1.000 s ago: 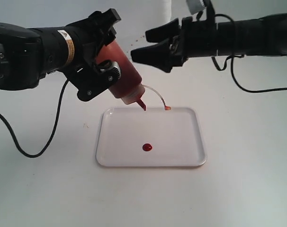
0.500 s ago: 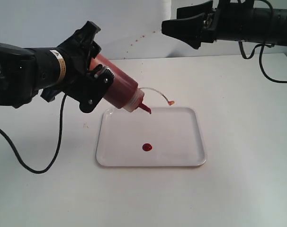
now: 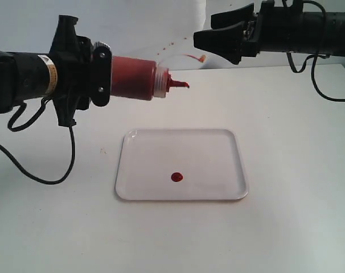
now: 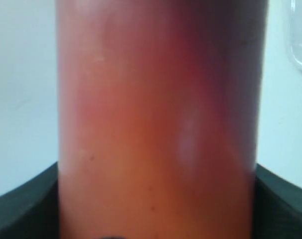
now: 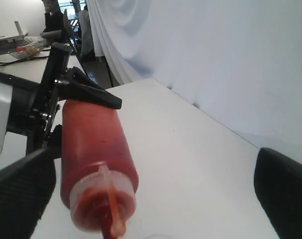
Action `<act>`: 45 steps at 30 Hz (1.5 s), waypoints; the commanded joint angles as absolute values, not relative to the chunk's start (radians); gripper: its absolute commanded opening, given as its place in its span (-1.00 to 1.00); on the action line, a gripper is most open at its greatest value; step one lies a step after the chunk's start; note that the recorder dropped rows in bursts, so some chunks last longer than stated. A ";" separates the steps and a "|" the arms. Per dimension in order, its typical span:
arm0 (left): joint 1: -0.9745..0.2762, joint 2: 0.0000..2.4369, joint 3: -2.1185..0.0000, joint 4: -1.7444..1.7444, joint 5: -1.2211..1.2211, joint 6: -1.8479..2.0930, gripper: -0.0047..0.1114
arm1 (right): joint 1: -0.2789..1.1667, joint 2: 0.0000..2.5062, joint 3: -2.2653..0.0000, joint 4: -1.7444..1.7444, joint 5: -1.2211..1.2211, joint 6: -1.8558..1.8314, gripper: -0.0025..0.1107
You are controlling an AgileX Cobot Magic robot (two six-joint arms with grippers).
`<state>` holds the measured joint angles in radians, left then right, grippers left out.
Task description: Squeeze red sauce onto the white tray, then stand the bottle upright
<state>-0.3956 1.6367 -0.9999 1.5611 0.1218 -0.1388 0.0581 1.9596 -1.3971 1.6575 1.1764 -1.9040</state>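
arms (image 3: 19,79): black, matte | cables (image 3: 47,182): black | label (image 3: 49,71): white-orange

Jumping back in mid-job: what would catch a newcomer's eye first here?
The sauce bottle, clamped level in the jaws of the left arm, in the air left of centre, nozzle pointing toward the open jaws of the right arm. Then the small red blob near the middle of the white tray.
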 commanded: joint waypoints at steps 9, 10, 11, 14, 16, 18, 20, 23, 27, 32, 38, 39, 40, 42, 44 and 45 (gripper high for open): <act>-0.075 1.657 -1.004 1.277 -0.503 -0.396 -0.92 | 0.024 1.951 -1.398 1.542 1.221 -1.907 0.90; -0.054 1.674 -1.004 1.235 -0.580 -0.414 -0.92 | 0.035 1.951 -1.398 1.519 1.221 -1.911 0.90; -0.038 1.694 -1.004 1.201 -0.657 -0.430 -0.92 | 0.046 1.951 -1.398 1.512 1.221 -1.915 0.90; -0.021 1.763 -1.004 1.151 -0.844 -0.502 -0.92 | 0.085 1.951 -1.398 1.545 1.221 -1.923 0.90; -0.021 1.814 -1.004 1.133 -0.916 -0.535 -0.92 | 0.116 1.951 -1.398 1.563 1.221 -1.923 0.90; -0.021 1.879 -1.004 1.113 -1.050 -0.576 -0.92 | 0.146 1.951 -1.398 1.565 1.211 -1.925 0.90; -0.021 1.950 -1.004 1.080 -1.221 -0.613 -0.92 | 0.177 1.951 -1.398 1.565 1.181 -1.925 0.90; -0.032 2.014 -1.007 1.057 -1.221 -0.679 -0.92 | 0.224 1.960 -1.398 1.560 1.205 -1.927 0.90; -0.053 2.052 -1.007 1.110 -1.221 -0.667 -0.92 | 0.290 1.973 -1.398 1.563 1.163 -1.940 0.90; -0.077 2.047 -1.007 1.117 -1.221 -0.649 -0.92 | 0.327 2.001 -1.398 1.558 1.099 -1.940 0.90; -0.087 2.047 -1.007 1.112 -1.221 -0.617 -0.92 | 0.327 2.015 -1.398 1.622 1.024 -1.940 0.90; -0.087 2.047 -1.007 1.106 -1.221 -0.615 -0.92 | 0.327 2.015 -1.398 1.622 1.001 -1.942 0.90; -0.087 2.047 -1.007 1.102 -1.221 -0.604 -0.92 | 0.327 2.015 -1.398 1.623 0.968 -1.959 0.90; -0.089 2.047 -1.007 1.101 -1.221 -0.581 -0.92 | 0.327 2.019 -1.398 1.646 0.916 -1.986 0.90; -0.093 2.047 -1.007 1.099 -1.221 -0.564 -0.92 | 0.329 2.032 -1.398 1.726 0.906 -2.022 0.90; -0.094 2.047 -1.007 1.096 -1.221 -0.559 -0.92 | 0.340 2.053 -1.398 1.744 0.968 -2.076 0.90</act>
